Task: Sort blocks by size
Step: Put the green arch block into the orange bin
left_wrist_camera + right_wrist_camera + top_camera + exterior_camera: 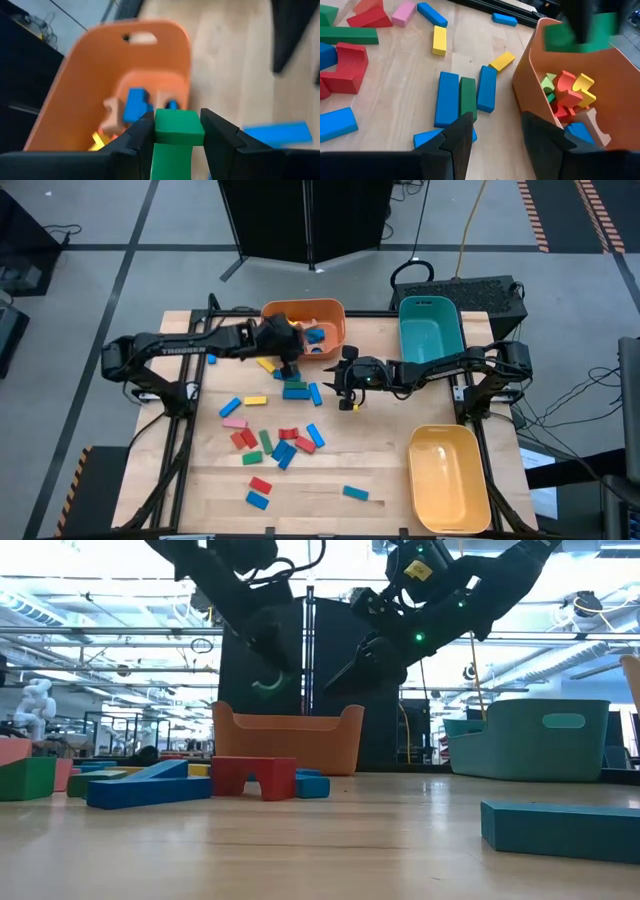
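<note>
My left gripper [287,345] is shut on a green block [177,129] at the near-left rim of the orange bin [322,314]. The block also shows above the bin's rim in the right wrist view [575,37]. The bin holds several blocks, blue, red, yellow and green [570,92]. My right gripper [345,388] is open and empty above the table, right of a row of blue and green blocks [460,97]. Many more blocks [275,442] lie scattered flat on the table's near left part. My left gripper pinches the green block between its two fingers, one finger on each side of the block's end [177,137]. The end face points at the orange bin. The block is lifted clear of the table, over the bin's rim.
A teal bin [430,340] stands at the far right and a yellow bin [450,478] at the near right. A dark box [470,290] stands behind the teal bin. Bare wood lies between the scattered blocks and the yellow bin.
</note>
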